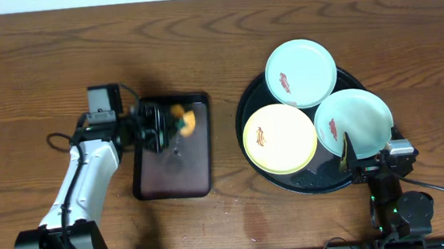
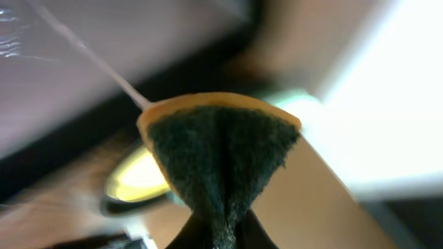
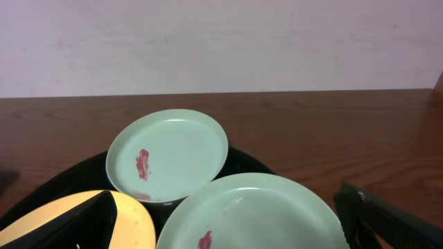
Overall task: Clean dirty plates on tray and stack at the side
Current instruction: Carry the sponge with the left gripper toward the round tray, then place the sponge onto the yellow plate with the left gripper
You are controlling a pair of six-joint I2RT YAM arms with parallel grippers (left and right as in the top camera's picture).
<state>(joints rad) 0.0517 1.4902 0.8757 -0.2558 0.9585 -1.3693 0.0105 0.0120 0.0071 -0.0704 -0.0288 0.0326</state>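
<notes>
Three plates lie on the round black tray (image 1: 300, 182). They are a far mint-blue plate (image 1: 300, 72), a yellow plate (image 1: 280, 138) and a near mint-blue plate (image 1: 354, 122), each with a red-brown smear. My right gripper (image 1: 369, 145) is open at the tray's near edge. In the right wrist view its fingers (image 3: 228, 221) straddle the near mint plate (image 3: 252, 214), with the yellow plate (image 3: 135, 225) at the lower left and the far mint plate (image 3: 168, 153) beyond. My left gripper (image 1: 166, 125) is shut on a yellow and dark green sponge (image 1: 183, 121), which also shows in the left wrist view (image 2: 221, 152).
A smaller rectangular black tray (image 1: 174, 177) lies under my left gripper, left of the round tray. Brown wood-grain tabletop (image 1: 39, 60) surrounds both trays. A pale wall runs along the far edge.
</notes>
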